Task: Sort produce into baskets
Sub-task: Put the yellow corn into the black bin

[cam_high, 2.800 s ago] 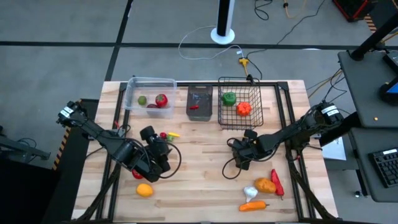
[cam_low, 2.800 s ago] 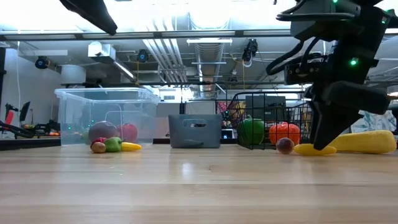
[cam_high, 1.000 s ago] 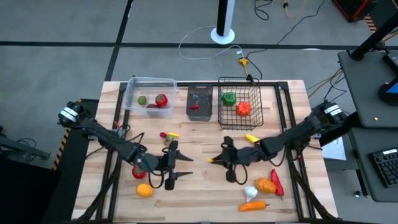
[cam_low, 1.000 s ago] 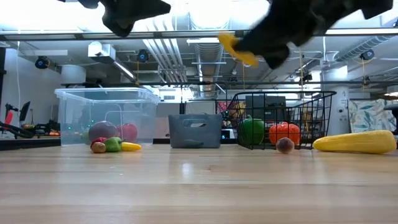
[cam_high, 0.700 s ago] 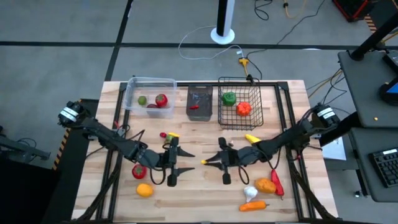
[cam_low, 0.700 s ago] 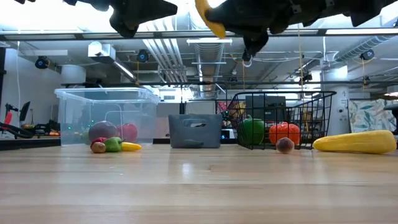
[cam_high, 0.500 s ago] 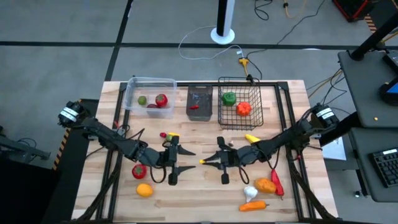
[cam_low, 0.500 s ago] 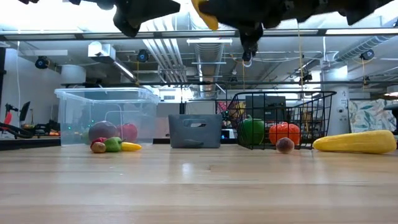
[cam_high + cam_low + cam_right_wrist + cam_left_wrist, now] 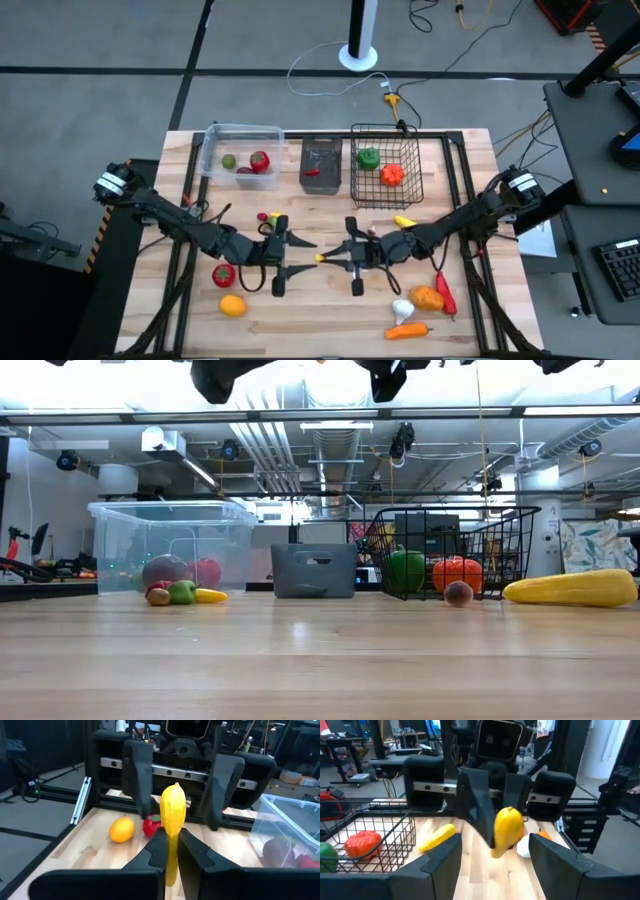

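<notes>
I hold a smooth, curved yellow banana [image 9: 172, 817] clamped in my right gripper [image 9: 328, 257], raised above mid-counter [image 9: 320, 310]; my left gripper [image 9: 300, 255] faces it, fingers [image 9: 440, 865] apart, just short of the fruit: a handover, I judge. Next, the left fingers must close on its free end. Beyond stand a clear tub [image 9: 240, 160], dark bin [image 9: 322, 166] and wire basket [image 9: 385, 165].
</notes>
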Available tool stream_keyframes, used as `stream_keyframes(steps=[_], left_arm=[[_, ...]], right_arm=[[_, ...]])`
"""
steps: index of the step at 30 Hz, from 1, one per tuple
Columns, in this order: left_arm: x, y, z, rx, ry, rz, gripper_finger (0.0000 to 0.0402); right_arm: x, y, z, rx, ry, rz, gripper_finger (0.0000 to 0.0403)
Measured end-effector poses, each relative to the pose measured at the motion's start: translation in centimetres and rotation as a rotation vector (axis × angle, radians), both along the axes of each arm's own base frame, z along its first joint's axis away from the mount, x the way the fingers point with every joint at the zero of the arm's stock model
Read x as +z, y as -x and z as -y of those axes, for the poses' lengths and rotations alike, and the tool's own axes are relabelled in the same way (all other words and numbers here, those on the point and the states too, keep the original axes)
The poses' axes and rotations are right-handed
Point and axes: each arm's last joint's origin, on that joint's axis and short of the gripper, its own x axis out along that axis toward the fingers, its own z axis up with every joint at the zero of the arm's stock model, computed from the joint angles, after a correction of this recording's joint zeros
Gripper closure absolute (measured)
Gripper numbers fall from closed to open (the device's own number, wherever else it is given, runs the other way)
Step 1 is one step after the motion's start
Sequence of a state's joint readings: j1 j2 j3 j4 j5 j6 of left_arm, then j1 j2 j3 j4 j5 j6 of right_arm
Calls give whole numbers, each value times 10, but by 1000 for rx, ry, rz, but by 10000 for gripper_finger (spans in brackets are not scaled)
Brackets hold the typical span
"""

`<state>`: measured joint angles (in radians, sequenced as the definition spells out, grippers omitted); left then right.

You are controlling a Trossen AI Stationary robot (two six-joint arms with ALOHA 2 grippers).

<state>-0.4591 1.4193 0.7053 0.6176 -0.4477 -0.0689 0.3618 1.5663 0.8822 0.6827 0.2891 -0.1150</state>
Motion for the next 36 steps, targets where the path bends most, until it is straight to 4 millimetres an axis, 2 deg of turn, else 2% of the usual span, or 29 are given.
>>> stream_keyframes(steps=[9,13,24,31,36], left_arm=[[9,-3,1,-15,-30,33,189],[13,-5,-1,-9,-40,46,202],[12,-8,-7,5,-39,41,295],[12,-8,-6,2,-41,37,384],[11,-8,-7,8,-44,31,389]], right_arm=[[3,-3,3,-12,5,-8,382],[3,-3,3,-12,5,-8,381],[2,-3,3,-15,5,-12,381],[2,-3,4,-22,-13,-15,360],[2,-2,4,-23,-33,-30,317]])
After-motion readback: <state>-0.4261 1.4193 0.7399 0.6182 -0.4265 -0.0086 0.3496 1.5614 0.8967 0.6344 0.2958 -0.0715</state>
